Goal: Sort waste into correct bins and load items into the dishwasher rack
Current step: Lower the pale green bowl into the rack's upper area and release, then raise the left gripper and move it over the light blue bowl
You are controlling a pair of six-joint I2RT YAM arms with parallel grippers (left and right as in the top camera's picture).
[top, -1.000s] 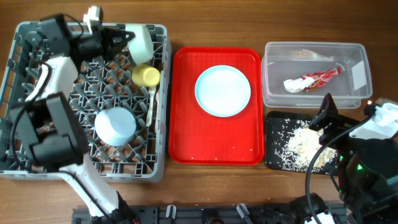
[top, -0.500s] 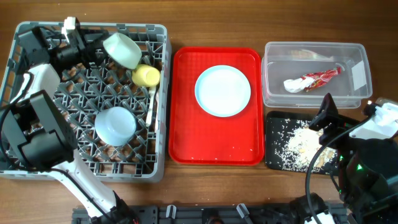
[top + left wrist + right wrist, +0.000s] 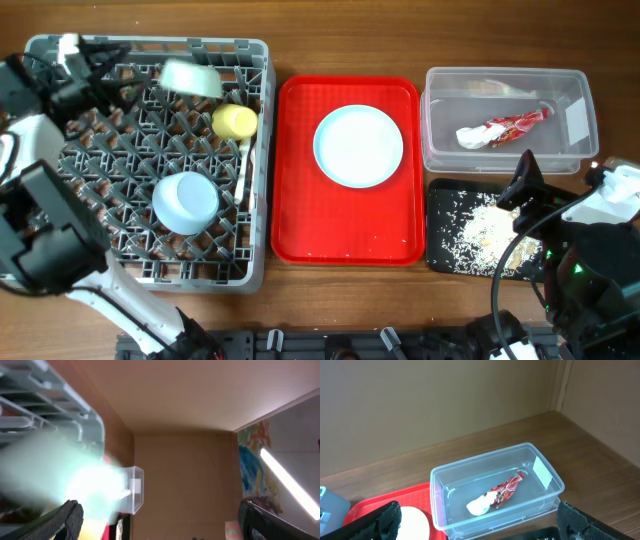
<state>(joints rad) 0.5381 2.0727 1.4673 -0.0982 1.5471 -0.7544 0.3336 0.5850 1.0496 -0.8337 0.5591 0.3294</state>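
In clear tub [image 3: 450,100], crumpled wrapper [image 3: 517,125]

A red tray [image 3: 300,200] lies flat on the wooden surface [image 3: 350,292]. It sits well left of the right hand [image 3: 524,174].

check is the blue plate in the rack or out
Out. The pale blue plate lies flat on the red tray, beside the dishwasher rack.
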